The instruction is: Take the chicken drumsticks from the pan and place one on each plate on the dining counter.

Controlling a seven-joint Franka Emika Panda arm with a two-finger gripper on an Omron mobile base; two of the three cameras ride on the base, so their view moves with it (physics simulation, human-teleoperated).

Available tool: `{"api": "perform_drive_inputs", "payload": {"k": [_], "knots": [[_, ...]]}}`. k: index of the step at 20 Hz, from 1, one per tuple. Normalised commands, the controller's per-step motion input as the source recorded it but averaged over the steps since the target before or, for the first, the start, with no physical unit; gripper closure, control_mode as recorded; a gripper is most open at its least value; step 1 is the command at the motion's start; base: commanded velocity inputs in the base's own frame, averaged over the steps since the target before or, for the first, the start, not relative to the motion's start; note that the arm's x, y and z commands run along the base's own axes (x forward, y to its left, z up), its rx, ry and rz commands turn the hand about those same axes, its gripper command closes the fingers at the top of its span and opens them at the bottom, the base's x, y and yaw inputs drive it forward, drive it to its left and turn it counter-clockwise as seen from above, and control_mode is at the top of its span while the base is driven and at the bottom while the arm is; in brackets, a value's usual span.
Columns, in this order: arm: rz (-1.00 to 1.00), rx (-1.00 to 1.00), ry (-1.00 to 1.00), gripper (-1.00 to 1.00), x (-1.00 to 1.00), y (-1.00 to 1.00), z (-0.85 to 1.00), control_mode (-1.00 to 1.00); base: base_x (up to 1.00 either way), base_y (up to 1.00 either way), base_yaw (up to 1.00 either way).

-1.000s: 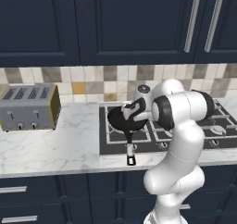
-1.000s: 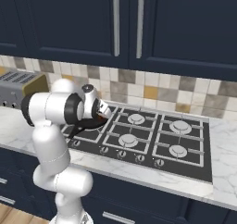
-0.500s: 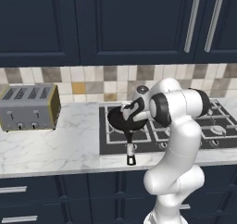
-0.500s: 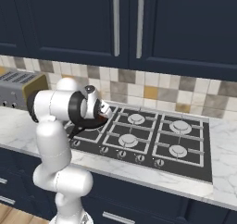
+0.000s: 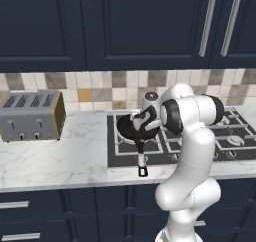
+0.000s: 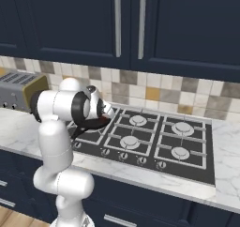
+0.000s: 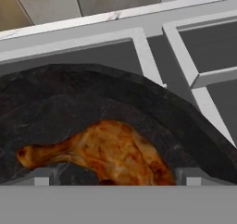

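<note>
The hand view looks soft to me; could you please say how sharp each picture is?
Hand view: drumstick and pan blurry, coarse texture. Left base view: crisp, soft shadow beneath the toaster. Right base view: crisp, even light, no glare.

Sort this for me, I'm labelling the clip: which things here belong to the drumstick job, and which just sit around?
Job:
chicken drumstick
pan
gripper, open over the drumstick

Just there:
toaster
hob
wall cabinets
</note>
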Motion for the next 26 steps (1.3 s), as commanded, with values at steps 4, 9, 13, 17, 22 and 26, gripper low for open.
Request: {"api": "perform_drive_inputs", "payload": {"k": [4, 9, 13, 17, 22, 26], "knots": [[0.00, -0.07, 0.00, -1.00, 0.00, 0.00, -0.18, -1.00, 0.00, 0.00, 0.00], [0.00, -0.03, 0.00, 1.00, 0.00, 0.02, -0.17, -1.00, 0.00, 0.00, 0.00], [0.00, 0.00, -0.02, 1.00, 0.00, 0.01, -0.18, -1.00, 0.00, 0.00, 0.00], [0.01, 0.00, -0.06, 1.00, -0.01, -0.04, -0.17, -1.00, 0.00, 0.00, 0.00], [0.06, 0.00, -0.11, 1.00, -0.16, -0.01, -0.05, -1.00, 0.00, 0.00, 0.00], [0.07, 0.01, -0.15, 1.00, -0.30, 0.00, 0.12, -1.00, 0.00, 0.00, 0.00]]}}
